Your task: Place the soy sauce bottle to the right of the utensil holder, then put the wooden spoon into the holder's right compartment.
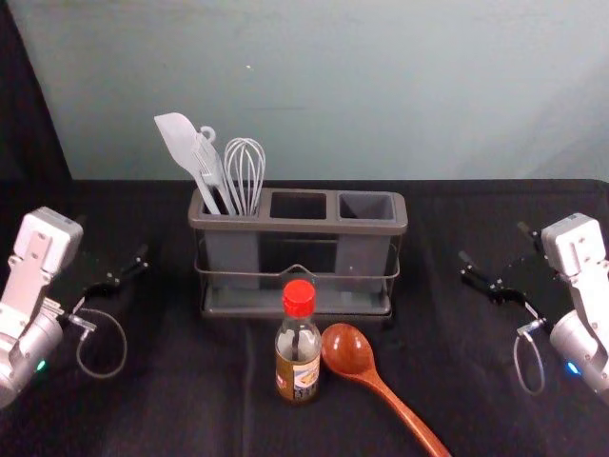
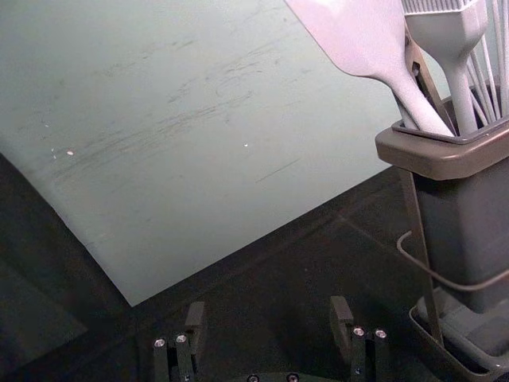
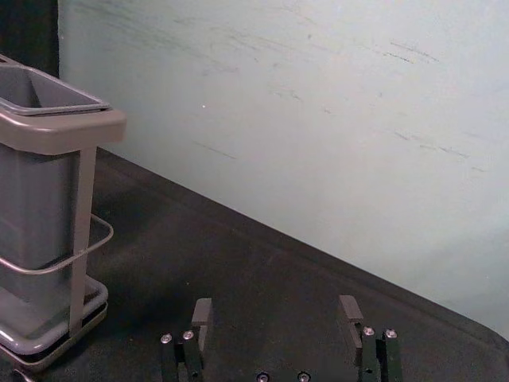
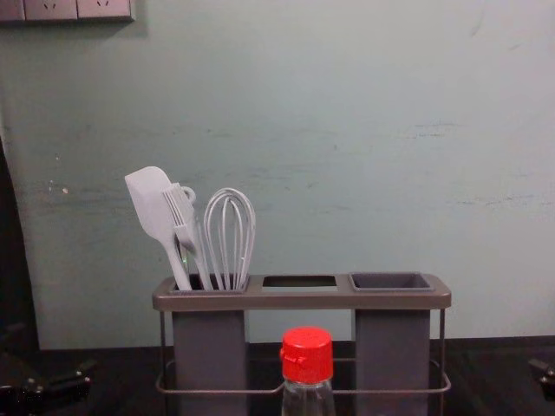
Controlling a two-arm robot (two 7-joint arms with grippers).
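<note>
Soy sauce bottle (image 1: 299, 360) may topple if we bump the spoon (image 1: 348, 351) — left tool (image 1: 112, 238), frame left, right tool (image 1: 493, 243), frame right, gape empty.

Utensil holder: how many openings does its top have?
3 in the holder: left opening, with utensils standing in it; middle opening; right opening. None seems hidden.

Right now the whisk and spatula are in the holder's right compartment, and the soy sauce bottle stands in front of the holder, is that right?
No, the head view shows the whisk and spatula in the left compartment; the soy sauce bottle does stand in front of the holder.
</note>
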